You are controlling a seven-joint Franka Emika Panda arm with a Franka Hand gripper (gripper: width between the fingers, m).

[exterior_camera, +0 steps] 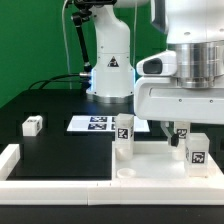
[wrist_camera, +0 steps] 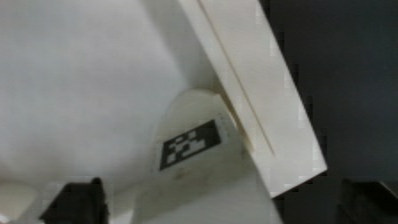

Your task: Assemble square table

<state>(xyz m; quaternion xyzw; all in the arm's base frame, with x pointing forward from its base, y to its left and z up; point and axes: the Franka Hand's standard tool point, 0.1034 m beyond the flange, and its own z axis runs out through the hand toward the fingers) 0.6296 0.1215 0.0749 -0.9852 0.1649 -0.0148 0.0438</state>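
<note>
The white square tabletop (exterior_camera: 150,162) lies at the front right with its raised rim up and a round corner hole (exterior_camera: 125,172) showing. One tagged white leg (exterior_camera: 124,135) stands at its far edge. Another tagged leg (exterior_camera: 195,150) stands near the right corner. My gripper (exterior_camera: 186,138) hangs right over this leg. In the wrist view the gripper (wrist_camera: 217,208) straddles that leg (wrist_camera: 192,140), which stands on the tabletop (wrist_camera: 89,90) close to the rim (wrist_camera: 258,90). The dark fingers (wrist_camera: 75,202) sit wide apart on either side, so the gripper looks open.
A loose tagged leg (exterior_camera: 33,125) lies on the black table at the exterior view's left. The marker board (exterior_camera: 92,123) lies flat in front of the arm's base (exterior_camera: 110,75). A long white rail (exterior_camera: 40,178) runs along the front left edge.
</note>
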